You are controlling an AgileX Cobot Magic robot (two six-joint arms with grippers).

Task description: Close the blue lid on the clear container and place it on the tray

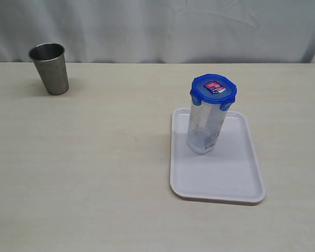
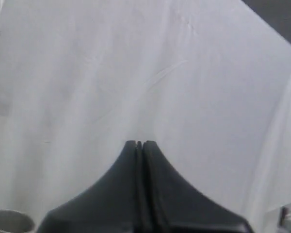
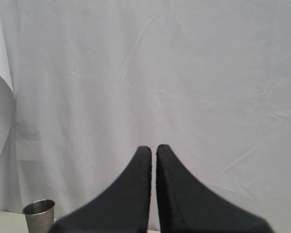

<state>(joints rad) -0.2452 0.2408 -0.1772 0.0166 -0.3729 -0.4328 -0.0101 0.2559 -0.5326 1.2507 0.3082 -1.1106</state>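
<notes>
The clear container [image 1: 205, 131] stands upright on the far half of the white tray [image 1: 220, 181], right of the table's middle. The blue lid [image 1: 213, 89] sits on its rim with the flaps down and the red-and-white label facing up. Neither arm shows in the exterior view. My left gripper [image 2: 139, 143] is shut, its black fingers pressed together with nothing between them, facing the white curtain. My right gripper [image 3: 153, 148] is also shut on nothing, with only a hairline gap between its fingers, and points at the curtain too.
A grey steel cup [image 1: 50, 68] stands at the table's far left; its rim also shows as the steel cup [image 2: 9, 221] in the left wrist view and the steel cup [image 3: 39, 213] in the right wrist view. A white curtain [image 1: 157, 26] hangs behind the table.
</notes>
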